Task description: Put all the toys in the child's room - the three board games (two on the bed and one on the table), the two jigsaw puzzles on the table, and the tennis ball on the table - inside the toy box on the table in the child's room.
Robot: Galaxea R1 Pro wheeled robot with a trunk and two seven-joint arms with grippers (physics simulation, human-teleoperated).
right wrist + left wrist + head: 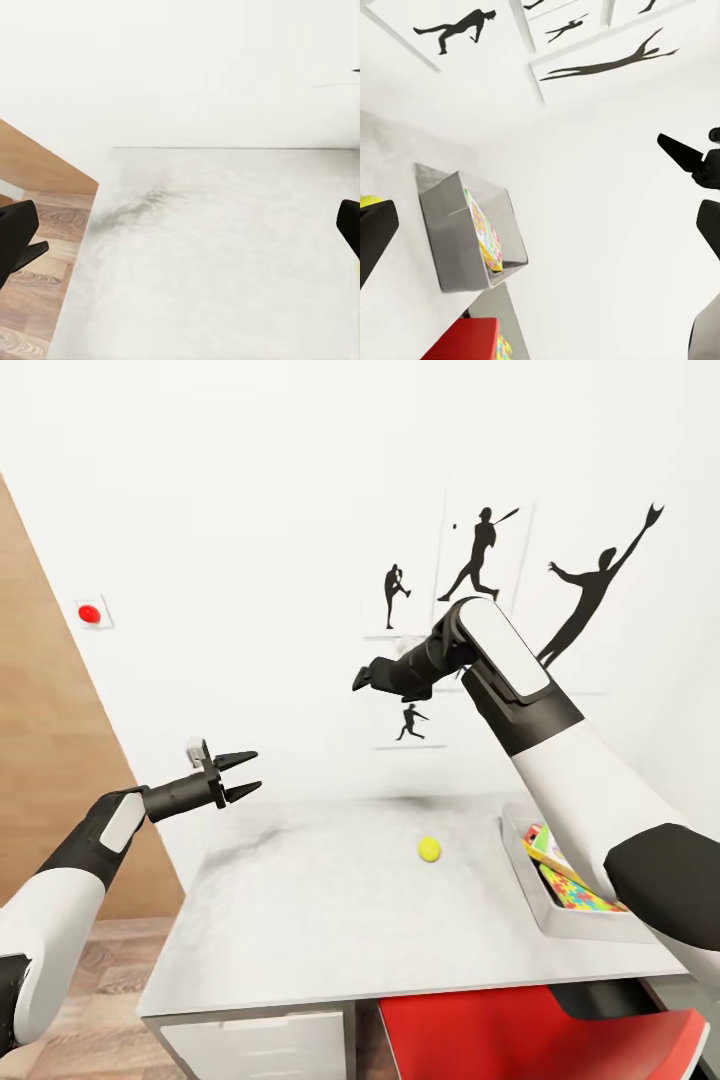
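The tennis ball (429,848) lies alone on the pale table (300,910), left of the grey toy box (522,865). Inside the box rest a multicoloured jigsaw puzzle (582,892) and a green-edged board game (546,842); my right arm hides the rest of the box. My left gripper (248,775) hangs open over the table's far left corner, holding nothing. High above the table's far edge, my right gripper (362,678) points left, open and empty. The left wrist view looks at the toy box (454,240) with a colourful board (485,234) standing in it.
A red chair (520,1030) is tucked under the table's front edge. A wooden panel (45,760) and plank floor (100,1000) lie to the left. The white wall behind carries black sports silhouettes (480,555) and a red button (89,614).
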